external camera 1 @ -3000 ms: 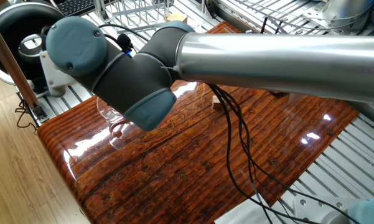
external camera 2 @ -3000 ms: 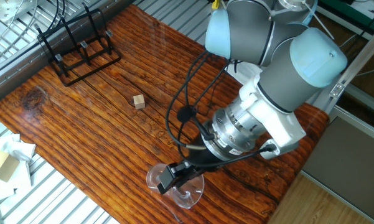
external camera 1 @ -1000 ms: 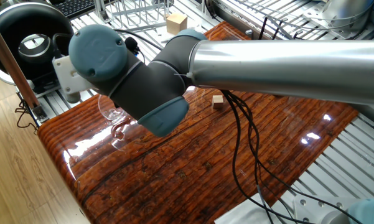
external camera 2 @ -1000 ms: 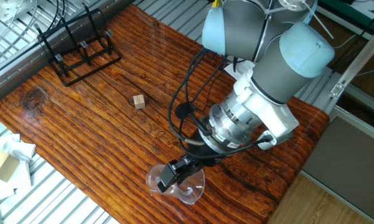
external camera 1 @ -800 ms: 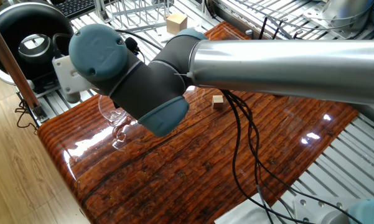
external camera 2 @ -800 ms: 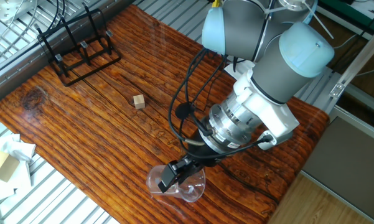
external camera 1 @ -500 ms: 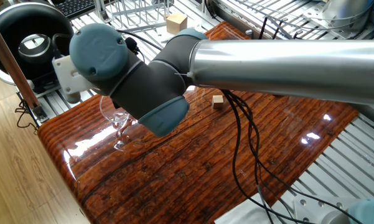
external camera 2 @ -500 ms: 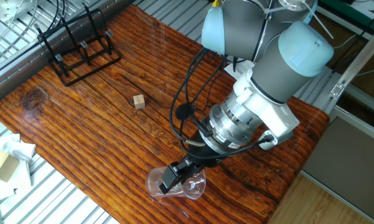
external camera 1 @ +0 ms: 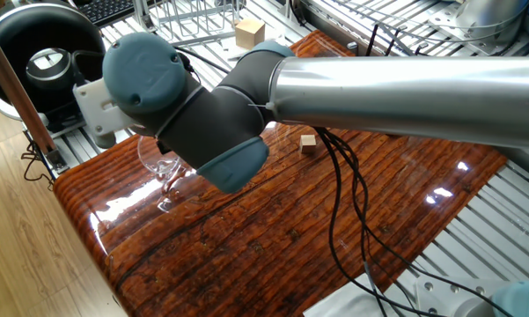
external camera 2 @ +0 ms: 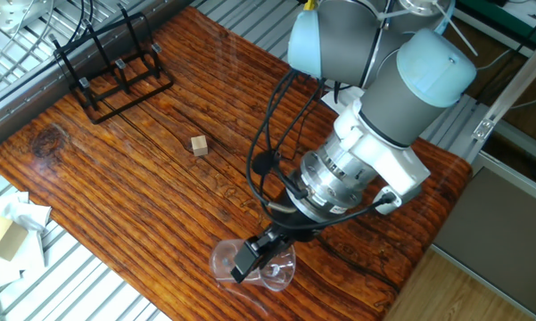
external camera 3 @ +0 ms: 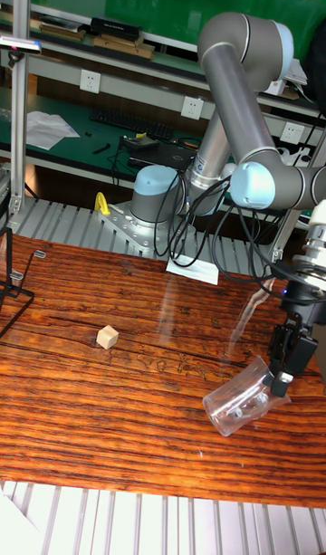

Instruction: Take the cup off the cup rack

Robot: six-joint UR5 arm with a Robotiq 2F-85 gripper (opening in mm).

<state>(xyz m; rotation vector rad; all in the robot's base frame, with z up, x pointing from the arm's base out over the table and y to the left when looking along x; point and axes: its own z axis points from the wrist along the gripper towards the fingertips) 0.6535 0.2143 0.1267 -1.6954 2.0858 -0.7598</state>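
Note:
The cup (external camera 3: 231,406) is clear glass and lies tilted low over the wooden table (external camera 2: 152,192) near its front edge, far from the cup rack. My gripper (external camera 3: 282,367) is shut on the cup's rim at its upper right end. In the other fixed view the gripper (external camera 2: 247,261) sits over the cup (external camera 2: 221,262). In one fixed view only part of the cup (external camera 1: 151,161) shows beside the arm, and the gripper is hidden. The cup rack (external camera 2: 96,111), black thin wire, stands with nothing on it at the table's far left corner, and only its edge (external camera 3: 9,256) shows in the tall view.
A small wooden cube (external camera 2: 199,144) lies on the table between rack and cup. A crumpled white tissue with a block (external camera 2: 4,227) lies off the table's left edge. A silver wire frame (external camera 1: 194,18) and a black round unit (external camera 1: 35,44) stand behind. Cables (external camera 2: 268,160) hang from the arm.
The cup has stayed lying tilted on its side, still held. The wrist has shifted slightly over the last second.

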